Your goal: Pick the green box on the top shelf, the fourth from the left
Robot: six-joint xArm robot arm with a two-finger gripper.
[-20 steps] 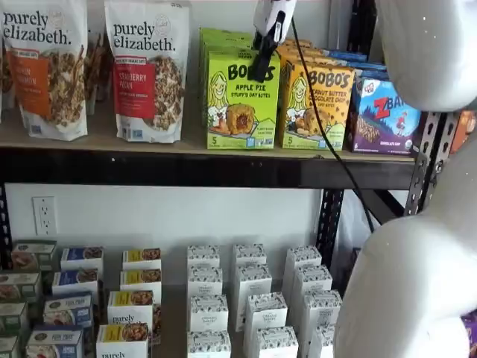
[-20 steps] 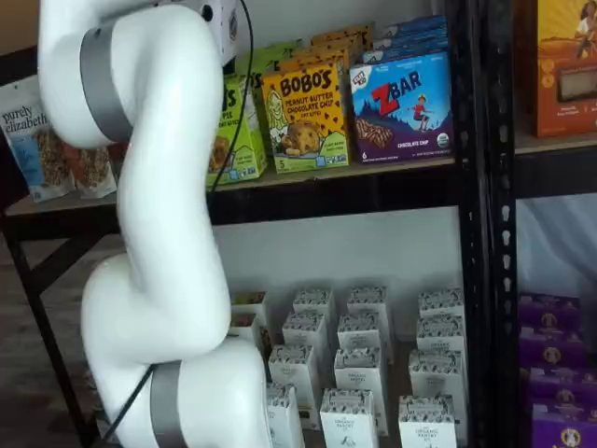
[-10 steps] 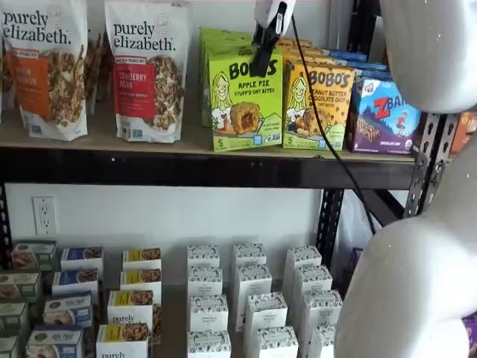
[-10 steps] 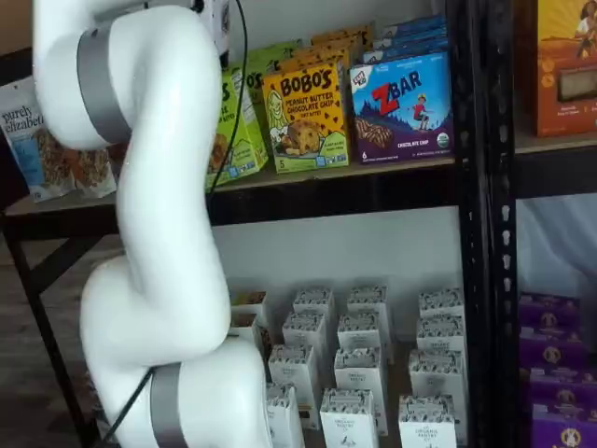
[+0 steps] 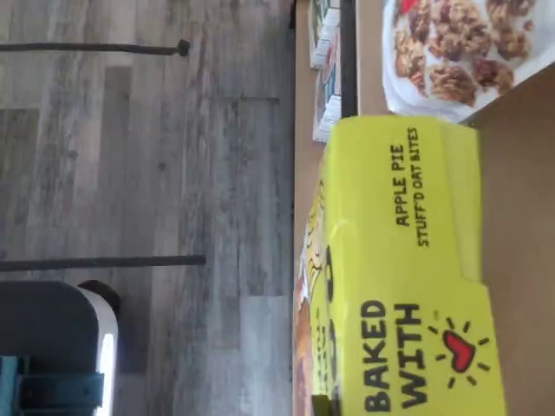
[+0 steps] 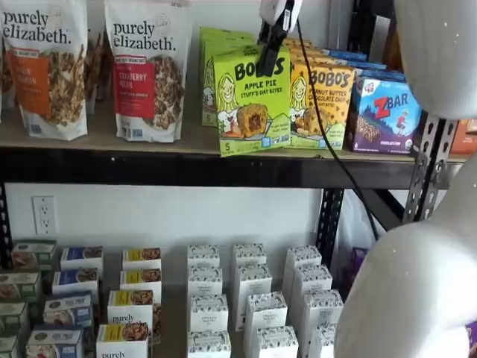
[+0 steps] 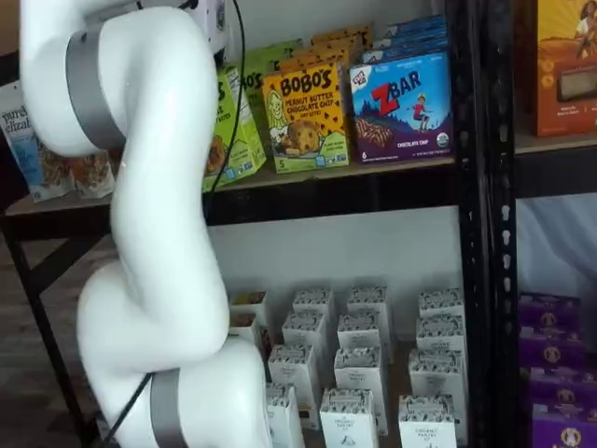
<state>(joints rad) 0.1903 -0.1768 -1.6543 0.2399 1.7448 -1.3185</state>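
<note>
Gripping the green box [image 6: 253, 101] by its top edge, the gripper [image 6: 270, 41] is holding it with both black fingers clamped shut on the carton, and the box is sitting tilted, its base hanging at the front lip of the top shelf [image 6: 186, 168] and out ahead of the other green cartons [image 6: 216, 45] lined up behind it. In the wrist view the carton's yellow-green top panel [image 5: 408, 277] is looming at the lower right, with floorboards showing far below. Here is the worry: the pinch is landing high on thin cardboard, so the carton could be pivoting in the fingers, and a fast pull might swing it loose and send it to the floor. The yellow-orange Bobo's carton [image 6: 320, 97] is standing just beside it, so a sideways drift could be dragging that neighbour forward too. In a shelf view the white arm [image 7: 149, 187] is covering most of the green box, so the grip itself cannot be checked there.
</note>
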